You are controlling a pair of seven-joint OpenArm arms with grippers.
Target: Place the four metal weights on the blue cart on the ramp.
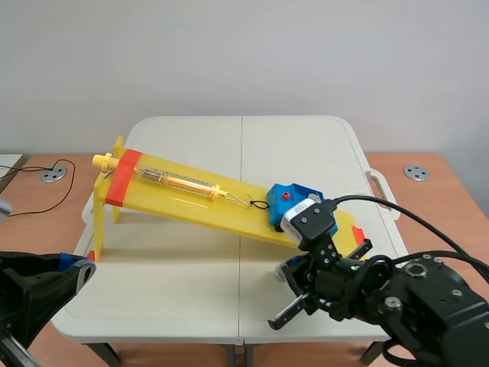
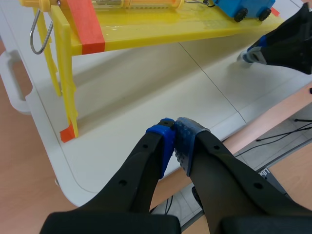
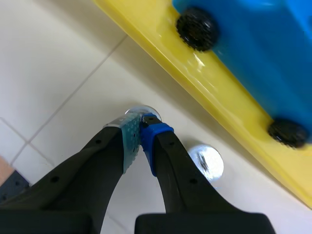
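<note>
Ramp [image 1: 191,202]: yellow, lying across the worktop [image 1: 191,260]. Its high end is by the left edge and its low end is by the right edge. A strip of orange-red tape goes around the high end.
Blue cart [image 1: 284,200]: sits on the ramp, down at the low end. It has black wheels [image 3: 197,30]. A thin string ties it to the yellow spring tube [image 1: 179,180] higher up the ramp.
First weight [image 3: 139,110]: small, round and shiny. It is on the worktop beside the low end of the ramp, and it peeks out just past the tips of the right gripper.
Second weight [image 3: 207,162]: also round and shiny. It lies on the worktop just beside the right gripper, between it and the ramp.
Right gripper [image 3: 141,127]: low over the worktop, right of the middle, just in front of the ramp, next to the cart. Its jaws are pressed close together, pad against pad. I cannot tell if they pinch the first weight.
Left gripper [image 2: 173,127]: over the front left corner of the worktop, well apart from the cart. Its jaws are closed tight, and they hold nothing.
</note>
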